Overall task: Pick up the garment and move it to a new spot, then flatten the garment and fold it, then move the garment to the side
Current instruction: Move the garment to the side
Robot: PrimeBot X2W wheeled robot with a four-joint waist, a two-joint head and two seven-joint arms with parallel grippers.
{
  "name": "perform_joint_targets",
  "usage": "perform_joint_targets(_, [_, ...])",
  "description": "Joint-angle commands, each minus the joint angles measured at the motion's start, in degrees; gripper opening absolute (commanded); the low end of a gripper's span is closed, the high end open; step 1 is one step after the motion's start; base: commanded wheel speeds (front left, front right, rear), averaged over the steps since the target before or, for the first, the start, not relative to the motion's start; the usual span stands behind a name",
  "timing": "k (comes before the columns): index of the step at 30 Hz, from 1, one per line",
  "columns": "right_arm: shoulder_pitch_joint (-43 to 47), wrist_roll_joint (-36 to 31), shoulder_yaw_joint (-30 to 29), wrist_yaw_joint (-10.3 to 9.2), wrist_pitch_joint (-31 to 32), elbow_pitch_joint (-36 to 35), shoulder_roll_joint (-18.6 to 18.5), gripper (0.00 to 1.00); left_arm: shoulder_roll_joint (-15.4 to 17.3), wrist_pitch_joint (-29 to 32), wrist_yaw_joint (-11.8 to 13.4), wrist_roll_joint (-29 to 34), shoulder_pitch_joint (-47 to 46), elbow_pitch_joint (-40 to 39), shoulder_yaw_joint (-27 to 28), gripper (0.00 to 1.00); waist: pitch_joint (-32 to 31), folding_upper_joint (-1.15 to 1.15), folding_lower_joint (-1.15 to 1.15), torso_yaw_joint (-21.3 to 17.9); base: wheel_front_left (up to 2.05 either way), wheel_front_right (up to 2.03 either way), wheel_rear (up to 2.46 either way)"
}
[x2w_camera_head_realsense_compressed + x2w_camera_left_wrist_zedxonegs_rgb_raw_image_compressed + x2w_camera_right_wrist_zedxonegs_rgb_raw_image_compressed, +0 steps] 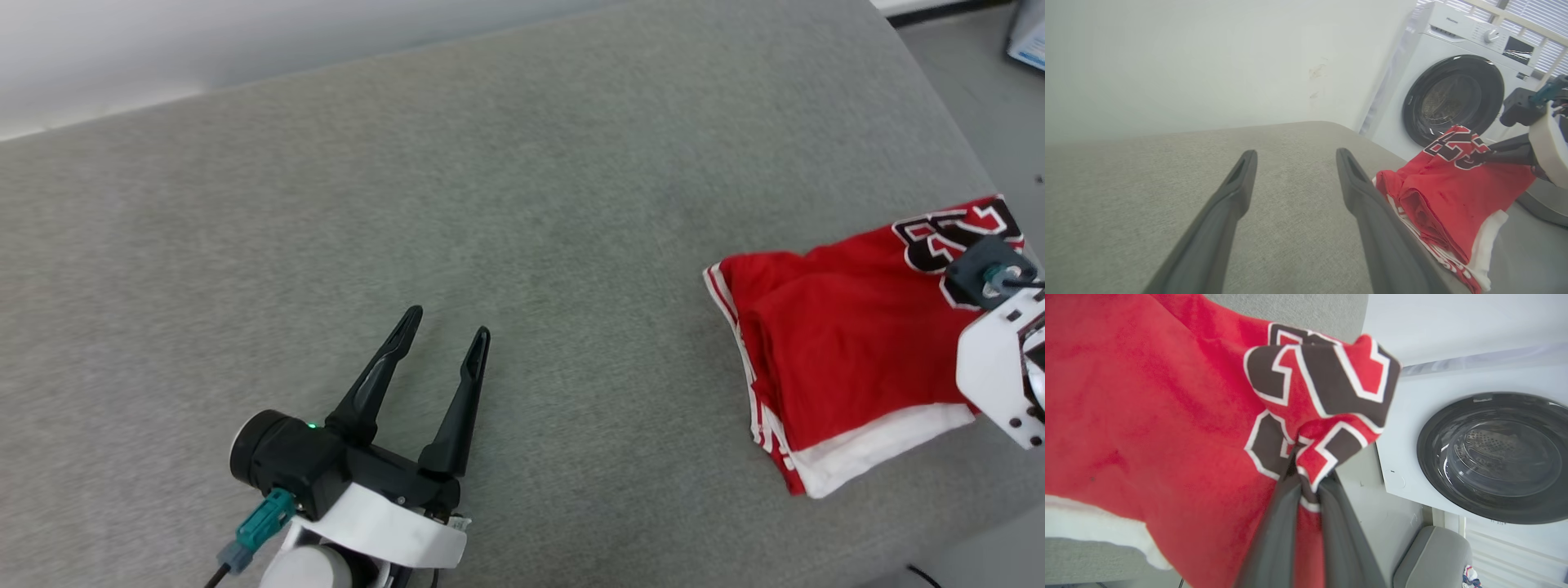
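Note:
The garment (841, 343), a red jersey T-shirt with white sleeve and black white-outlined lettering, lies folded at the right edge of the grey surface (490, 204). My right gripper (1306, 473) is shut on the garment (1147, 416), pinching its lettered corner and lifting it off the edge. In the left wrist view the same garment (1445, 196) shows with the right gripper's fingers (1502, 153) on its far corner. My left gripper (445, 322) is open and holds nothing, well to the left of the shirt above the surface; its fingers (1372, 212) frame bare fabric.
A white washing machine (1457, 81) with a dark round door (1494, 457) stands just beyond the surface's right end. A pale wall runs behind. A grey padded piece (1433, 559) sits low beside the machine.

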Motion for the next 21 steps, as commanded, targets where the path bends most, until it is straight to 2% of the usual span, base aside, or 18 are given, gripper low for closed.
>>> perform_joint_targets(1, [-2.1, -0.1, 0.2, -0.08, -1.9, 1.9, 0.5, 0.0, 0.9, -0.1, -0.1, 0.4, -1.2, 0.2, -0.3, 1.0, 4.2, 0.0, 0.0, -4.6, 0.0, 0.0, 0.0])
perform_joint_targets(7, [-8.2, -1.4, -4.2, -0.09, -10.8, 13.1, 2.8, 0.0, 4.3, -0.1, -0.1, 0.9, -5.2, 0.0, -3.7, 1.0, 10.3, 0.0, 0.0, -6.9, 0.0, 0.0, 0.0])
perform_joint_targets(14, [-13.8, -3.5, -11.9, -0.09, -20.1, 26.3, 4.7, 0.0, 7.2, -0.1, -0.1, 1.3, -10.0, -1.3, -6.3, 1.0, 16.8, 0.0, 0.0, -5.3, 0.0, 0.0, 0.0])
perform_joint_targets(21, [-17.1, -6.2, -18.4, -0.09, -24.4, 35.4, 5.7, 0.0, 8.7, 0.0, 0.0, 1.6, -11.0, -1.6, -6.0, 1.0, 19.8, 0.0, 0.0, -3.5, 0.0, 0.0, 0.0])
